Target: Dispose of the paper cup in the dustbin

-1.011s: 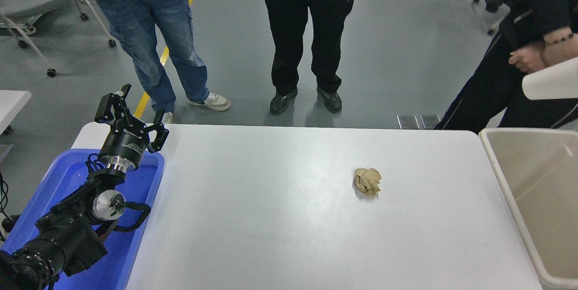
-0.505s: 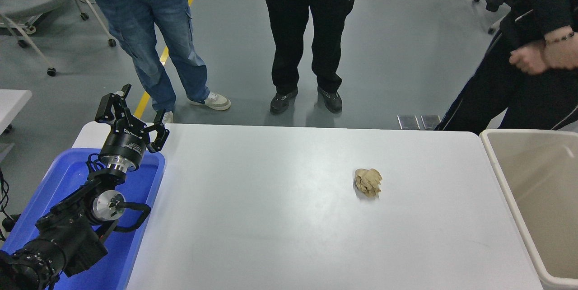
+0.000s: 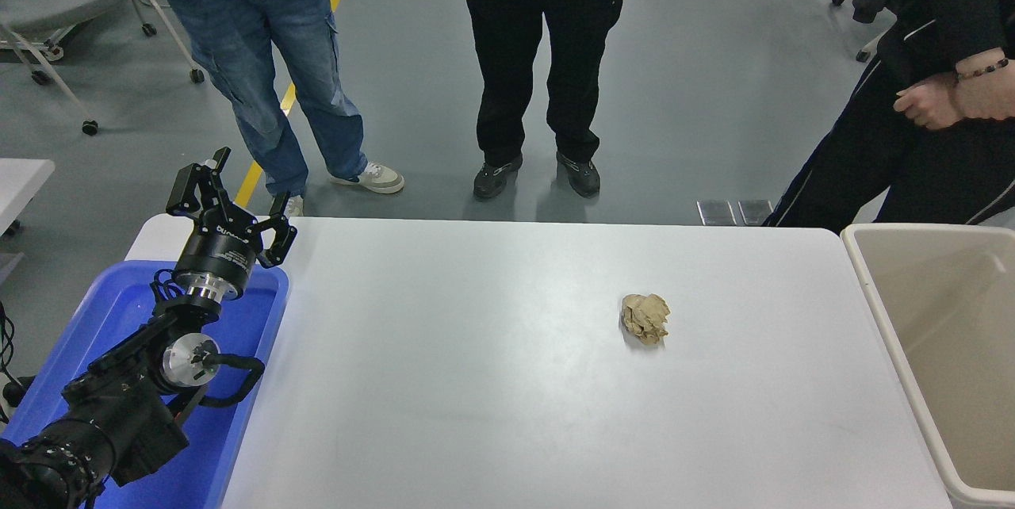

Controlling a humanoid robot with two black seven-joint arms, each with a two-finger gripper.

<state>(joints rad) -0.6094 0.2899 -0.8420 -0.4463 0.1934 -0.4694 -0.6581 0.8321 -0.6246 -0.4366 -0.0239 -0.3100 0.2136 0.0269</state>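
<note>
The paper cup is not in view. The beige dustbin [image 3: 879, 304] stands against the table's right edge, and the part of its inside that shows holds nothing. My left gripper [image 3: 240, 198] is parked at the lower left above a blue tray, open and empty. My right arm and gripper are out of view.
A crumpled tan paper ball [image 3: 645, 318] lies on the white table [image 3: 476, 382], right of centre. The blue tray [image 3: 252, 334] sits under my left arm. Two people stand at the far side, and a third person [image 3: 936, 105] stands at the upper right beside the dustbin.
A white tapered object at the right edge above the dustbin one second ago has gone from view. The person's hands at the upper right shifted slightly. My left arm has not moved.
</note>
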